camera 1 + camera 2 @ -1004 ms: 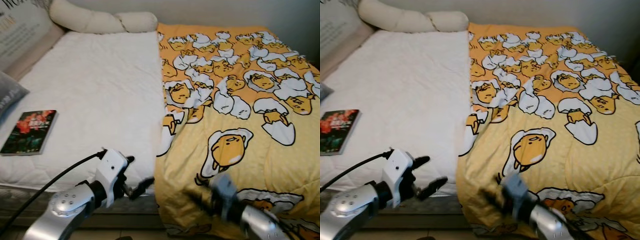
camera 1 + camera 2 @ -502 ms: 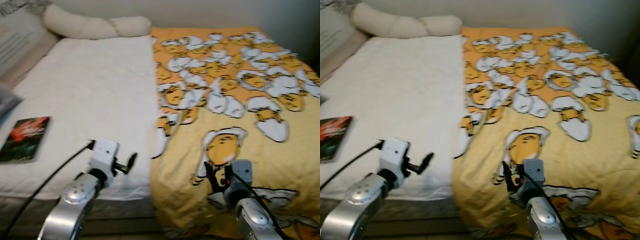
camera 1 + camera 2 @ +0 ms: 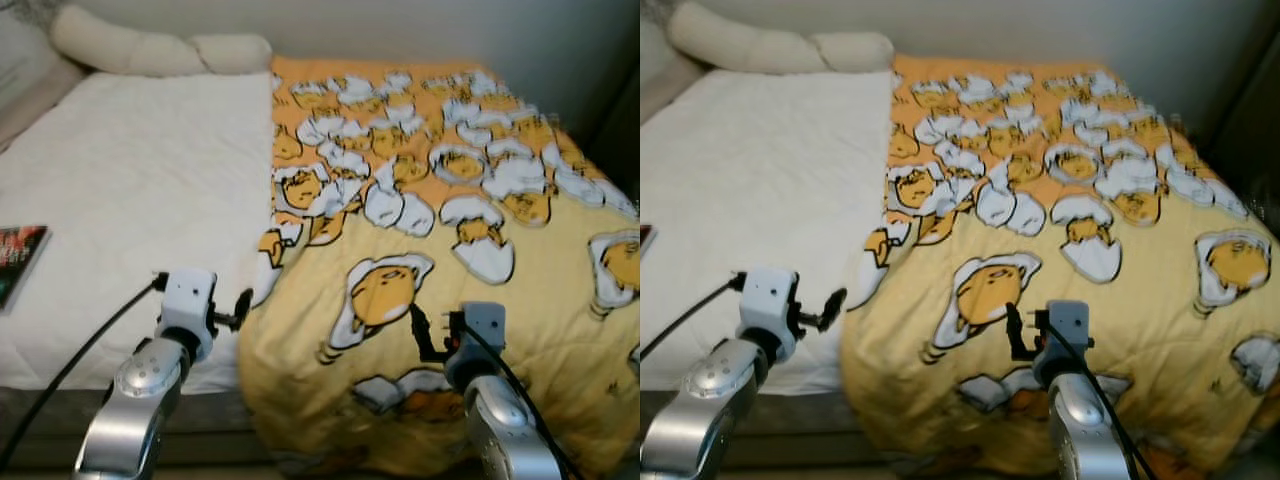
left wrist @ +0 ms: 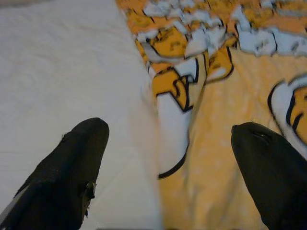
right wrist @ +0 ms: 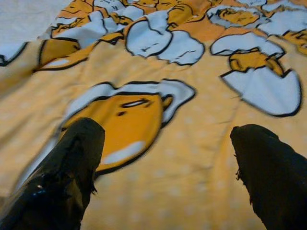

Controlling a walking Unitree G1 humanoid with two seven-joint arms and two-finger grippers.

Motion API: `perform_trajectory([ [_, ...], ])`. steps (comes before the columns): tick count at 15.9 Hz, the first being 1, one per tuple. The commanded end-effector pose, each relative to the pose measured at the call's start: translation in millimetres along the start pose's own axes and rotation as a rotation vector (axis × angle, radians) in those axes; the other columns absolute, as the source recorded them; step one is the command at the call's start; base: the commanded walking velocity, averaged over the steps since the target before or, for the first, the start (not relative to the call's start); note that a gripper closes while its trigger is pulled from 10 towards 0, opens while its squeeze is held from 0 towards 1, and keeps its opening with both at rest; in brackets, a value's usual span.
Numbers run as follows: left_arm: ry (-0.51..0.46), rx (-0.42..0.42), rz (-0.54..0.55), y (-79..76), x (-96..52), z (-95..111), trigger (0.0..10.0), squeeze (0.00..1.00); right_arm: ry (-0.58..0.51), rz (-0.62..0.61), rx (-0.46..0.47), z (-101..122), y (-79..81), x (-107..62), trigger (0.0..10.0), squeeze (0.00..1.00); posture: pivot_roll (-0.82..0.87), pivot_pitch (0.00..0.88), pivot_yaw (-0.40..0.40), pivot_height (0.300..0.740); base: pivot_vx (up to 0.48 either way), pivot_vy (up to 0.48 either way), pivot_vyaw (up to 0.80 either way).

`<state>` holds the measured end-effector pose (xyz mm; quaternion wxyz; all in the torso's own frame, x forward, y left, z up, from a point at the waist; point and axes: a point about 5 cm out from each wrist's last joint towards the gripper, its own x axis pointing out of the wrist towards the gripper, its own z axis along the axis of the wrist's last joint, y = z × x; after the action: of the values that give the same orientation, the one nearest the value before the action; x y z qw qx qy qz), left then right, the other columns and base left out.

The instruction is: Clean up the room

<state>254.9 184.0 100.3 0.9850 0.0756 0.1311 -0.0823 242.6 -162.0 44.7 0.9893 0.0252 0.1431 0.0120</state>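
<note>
A yellow blanket point(image 3: 500, 300) printed with egg cartoons covers the right half of the bed, and its left edge point(image 4: 169, 143) lies folded over the white mattress pad point(image 3: 130, 170). My left gripper point(image 3: 238, 306) is open at the bed's near edge, right beside that blanket edge; its two fingers straddle the edge without touching it. Over the near part of the blanket my right gripper point(image 3: 432, 335) is open, just above a cartoon egg print point(image 5: 127, 120), with nothing between its fingers.
A book point(image 3: 14, 262) lies on the mattress pad at the far left. Cream pillows point(image 3: 150, 52) lie along the head of the bed by the wall. A dark piece of furniture point(image 3: 622, 120) stands past the bed's right side.
The camera has turned right, so the bed slid left in view. Both arms have come forward: the left gripper to the blanket's edge, the right over the blanket.
</note>
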Motion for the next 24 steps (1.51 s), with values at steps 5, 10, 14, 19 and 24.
perform_trajectory([
  [5, -0.004, 0.001, 0.033, 5.7, 4.7, -5, 10.0, 0.01, 0.007, -0.091, -0.003, -7, -10.4, 1.2, 10.0, 1.0, 0.0, 0.0, -0.018, 0.74, 0.0, -0.447, 0.0],
  [10, -0.005, 0.029, 0.035, 12.5, 8.2, -6, 10.0, 0.02, 0.025, -0.162, 0.039, -14, -14.2, 3.0, 10.0, 0.0, 0.0, 0.0, -0.019, 0.74, 0.0, -0.436, -0.48],
  [14, -0.017, 0.036, 0.037, 13.1, 8.2, -5, 10.0, 0.01, 0.018, -0.157, 0.035, -13, -11.3, 10.3, 10.0, 0.0, 0.03, 0.0, -0.037, 0.74, 0.0, -0.419, -0.8],
  [19, -0.03, 0.042, 0.059, 16.3, 3.1, -6, 10.0, 0.0, 0.019, -0.12, 0.049, -16, 1.2, 14.1, 10.0, 0.0, 0.05, 0.0, -0.055, 0.74, 0.0, -0.243, -0.8],
  [24, -0.054, 0.046, 0.066, 14.6, 7.3, -3, 10.0, 0.0, 0.017, -0.108, 0.039, -16, 3.0, 16.5, 10.0, 0.0, 0.05, 0.0, -0.055, 0.74, 0.0, 0.0, -0.8],
])
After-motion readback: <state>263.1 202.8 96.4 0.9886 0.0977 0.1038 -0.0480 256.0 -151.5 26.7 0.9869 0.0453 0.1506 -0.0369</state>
